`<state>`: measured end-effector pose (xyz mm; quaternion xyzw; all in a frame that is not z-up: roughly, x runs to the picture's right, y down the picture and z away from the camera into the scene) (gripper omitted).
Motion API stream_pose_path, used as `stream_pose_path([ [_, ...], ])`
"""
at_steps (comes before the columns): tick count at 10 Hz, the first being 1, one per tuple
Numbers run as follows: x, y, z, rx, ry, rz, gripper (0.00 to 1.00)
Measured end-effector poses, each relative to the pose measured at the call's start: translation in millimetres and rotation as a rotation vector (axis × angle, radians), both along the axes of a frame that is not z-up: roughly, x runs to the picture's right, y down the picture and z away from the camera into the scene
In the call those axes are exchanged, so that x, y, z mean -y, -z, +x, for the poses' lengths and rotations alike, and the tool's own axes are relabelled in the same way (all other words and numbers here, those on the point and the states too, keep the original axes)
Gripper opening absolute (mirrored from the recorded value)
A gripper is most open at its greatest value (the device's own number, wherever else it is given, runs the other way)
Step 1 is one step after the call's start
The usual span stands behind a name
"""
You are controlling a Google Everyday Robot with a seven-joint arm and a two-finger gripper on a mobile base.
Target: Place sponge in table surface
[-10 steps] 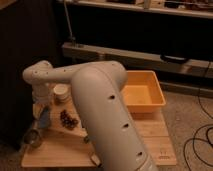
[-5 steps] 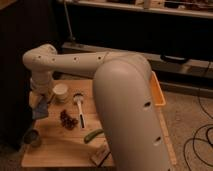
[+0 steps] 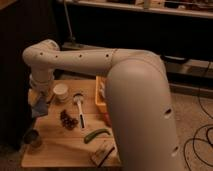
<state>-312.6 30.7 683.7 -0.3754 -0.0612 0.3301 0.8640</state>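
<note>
The pincer [image 3: 39,102] hangs over the surface's [image 3: 65,142] left edge, closed on the blue sponge [image 3: 38,107]. Grasp done; lowering and release remain, I judge.

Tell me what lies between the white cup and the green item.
A white-handled utensil, camera view. The claw, left of the cup, is shut on the sponge.

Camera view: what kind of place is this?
Probably a lab or workshop: low plank table on speckled floor, cables, dark shelving behind. The gripper, shut, holds a blue sponge at the table's left edge.
</note>
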Motion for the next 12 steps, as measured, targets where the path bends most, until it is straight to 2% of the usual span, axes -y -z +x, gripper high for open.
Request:
stream_pose_path([
  [1,-3.1,-0.1,-3.0,0.005,0.008,-0.002,0.12],
  [3,-20.6,-16.6,-16.8,-0.004,0.053,-0.010,0.12],
  [5,-45.4,-42.1,-31.3,-0.018,0.110,-0.015,0.12],
  [7,-71.4,-76.2,-43.7,-0.033,0.157,-0.035,0.12],
  [10,-105.4,-123.6,-54.2,-0.047,0.208,-0.082,0.12],
  [12,-117.8,-139.9,-53.2,-0.048,0.217,-0.108,0.12],
])
